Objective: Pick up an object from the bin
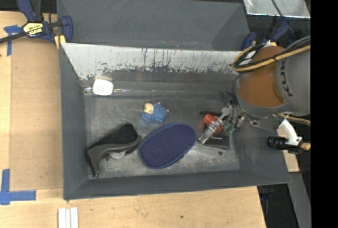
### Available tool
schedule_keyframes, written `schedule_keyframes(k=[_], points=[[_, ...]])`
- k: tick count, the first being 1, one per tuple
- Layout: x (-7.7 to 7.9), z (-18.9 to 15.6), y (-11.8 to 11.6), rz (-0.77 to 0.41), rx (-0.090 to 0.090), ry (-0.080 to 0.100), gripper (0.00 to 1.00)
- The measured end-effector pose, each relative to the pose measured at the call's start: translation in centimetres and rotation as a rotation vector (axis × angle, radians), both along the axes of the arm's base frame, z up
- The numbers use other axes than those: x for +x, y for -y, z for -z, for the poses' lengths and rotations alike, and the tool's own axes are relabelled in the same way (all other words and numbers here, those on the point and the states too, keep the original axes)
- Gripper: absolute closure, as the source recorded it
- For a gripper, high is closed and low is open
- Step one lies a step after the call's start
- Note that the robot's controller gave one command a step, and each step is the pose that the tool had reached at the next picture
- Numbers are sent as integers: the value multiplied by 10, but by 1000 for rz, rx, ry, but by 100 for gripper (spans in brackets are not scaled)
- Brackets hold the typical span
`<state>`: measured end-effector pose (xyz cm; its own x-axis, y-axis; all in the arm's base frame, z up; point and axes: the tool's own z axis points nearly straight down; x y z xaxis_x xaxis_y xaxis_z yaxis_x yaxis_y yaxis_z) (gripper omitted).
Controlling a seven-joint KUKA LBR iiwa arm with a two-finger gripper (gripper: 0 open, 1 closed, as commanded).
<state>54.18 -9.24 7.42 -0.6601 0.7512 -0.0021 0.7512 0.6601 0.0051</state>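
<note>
Bin [74, 137]: grey metal, sloping walls, scuffed floor, with dark streaks running down the pale back wall.

Loose things, from the view's left to right:
- White block [103, 87], small and rounded, in the far left corner of the floor against the foot of the back wall. Well apart from everything else.
- Black high-heeled shoe [113, 143] on its side at the near left, heel pointing to the front left corner.
- Blue and cream lump [154, 112], small and crumpled, mid-floor, just beyond the pad.
- Dark blue oval pad [166, 145], flat and the largest item. It lies aslant at centre front. Its left end is just beside the shoe's toe and its right end is near the gripper.

Arm [298, 84] comes in from the right, its wrist in an orange cover [259, 84] with cables looped over the top. The gripper [219, 125] is low at the right end of the floor, close to the right wall. Whether it is spread or pressed together cannot be told, because metal parts and clutter overlap there.

Thing at the gripper: a small red item [209, 118] with silvery bits, right against the gripper's tip. Its shape is hard to read. A black flat piece [217, 142] lies just in front of it on the floor. The pad's right end is the nearest neighbour on the left. The bin's right wall hems the spot in on the other side.
</note>
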Motion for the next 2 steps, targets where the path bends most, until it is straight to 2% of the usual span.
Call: schedule_keyframes(k=[1,2], points=[[1,-2,0,-4,-2,-1,0],[5,-6,3,-1,-10,15,100]])
